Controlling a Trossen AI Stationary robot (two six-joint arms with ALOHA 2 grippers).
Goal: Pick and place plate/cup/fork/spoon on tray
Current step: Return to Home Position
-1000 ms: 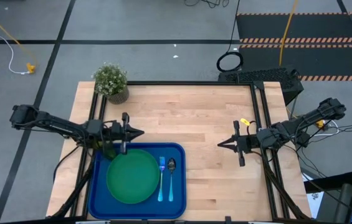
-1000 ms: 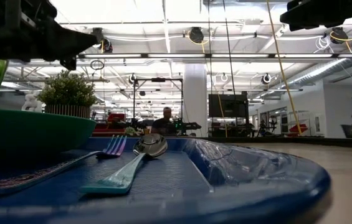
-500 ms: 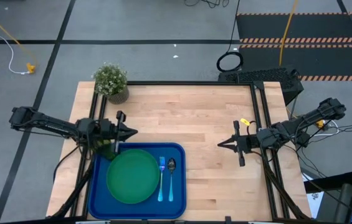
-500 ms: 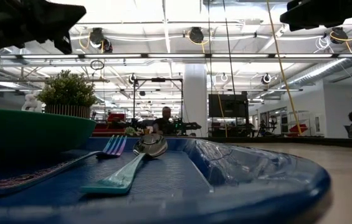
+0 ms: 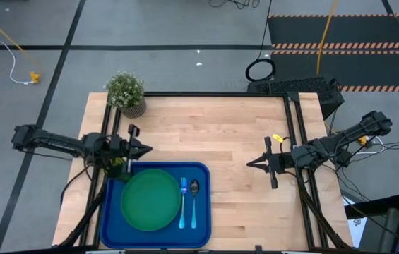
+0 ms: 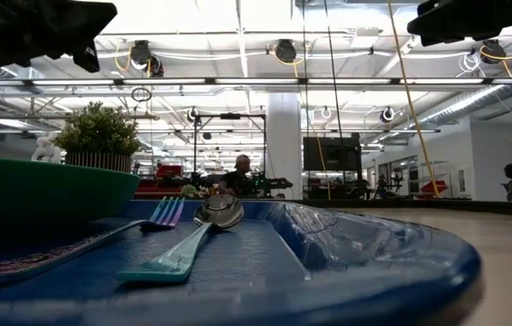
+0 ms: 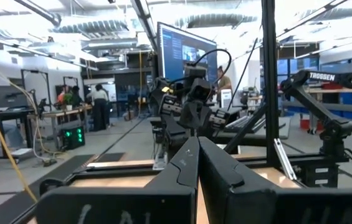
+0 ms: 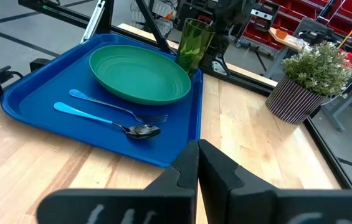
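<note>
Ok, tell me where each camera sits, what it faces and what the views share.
High: overhead, straight down; both arms, tray.
Low: table height, facing the room; spoon, fork.
Left wrist: behind the shut left gripper, facing the right arm.
Right wrist: behind the shut right gripper, facing plate, cup.
Shared: tray, high and right wrist.
</note>
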